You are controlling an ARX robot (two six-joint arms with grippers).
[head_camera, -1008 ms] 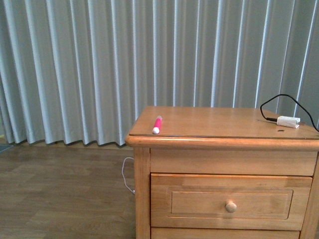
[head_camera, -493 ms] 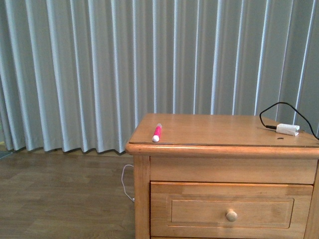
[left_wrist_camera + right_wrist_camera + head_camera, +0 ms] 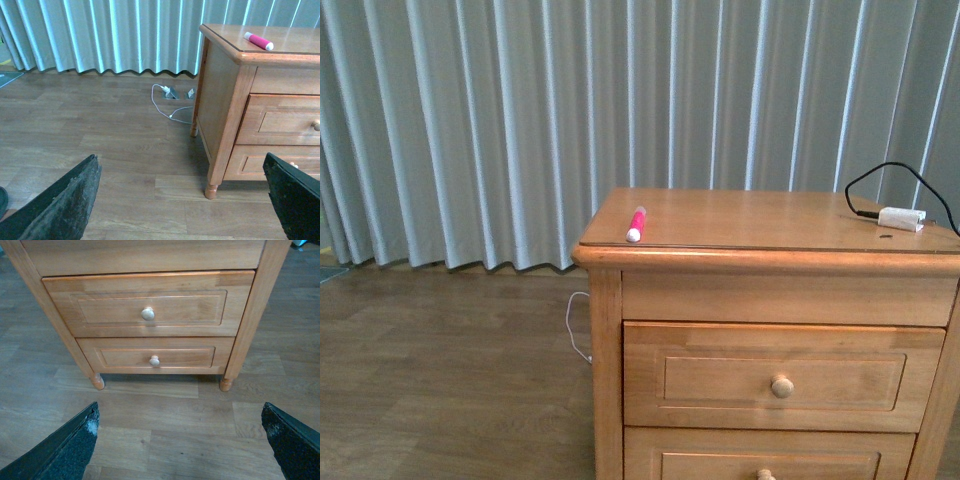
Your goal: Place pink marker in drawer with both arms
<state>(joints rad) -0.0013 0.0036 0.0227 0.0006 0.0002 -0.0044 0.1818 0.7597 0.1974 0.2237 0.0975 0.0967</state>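
Logged nothing done yet, by the look of it. Found left tool (image 3: 180, 160) spread wide, gripping nothing, low over the floor (image 3: 100, 125) and well apart from the cabinet (image 3: 220, 100). Spotted pink marker (image 3: 636, 224) lying flat on the worktop (image 3: 750, 215) near the left front corner, white end toward the front edge, untouched. Saw the drawer (image 3: 850, 345) just below the worktop, fully closed, round knob (image 3: 781, 386) free, with a second drawer (image 3: 700, 466) under it also closed. Noted small white plug (image 3: 901, 217) at the far right of the worktop, well apart from the marker, not part of the job. Found right tool (image 3: 179, 407) likewise spread wide and empty, facing the drawer fronts from some way off, touching neither knob. Saw neither arm in the front view. Judged everything left to do: reaching the knob, pulling the drawer out, picking up the marker, dropping it inside, probably one arm per job.
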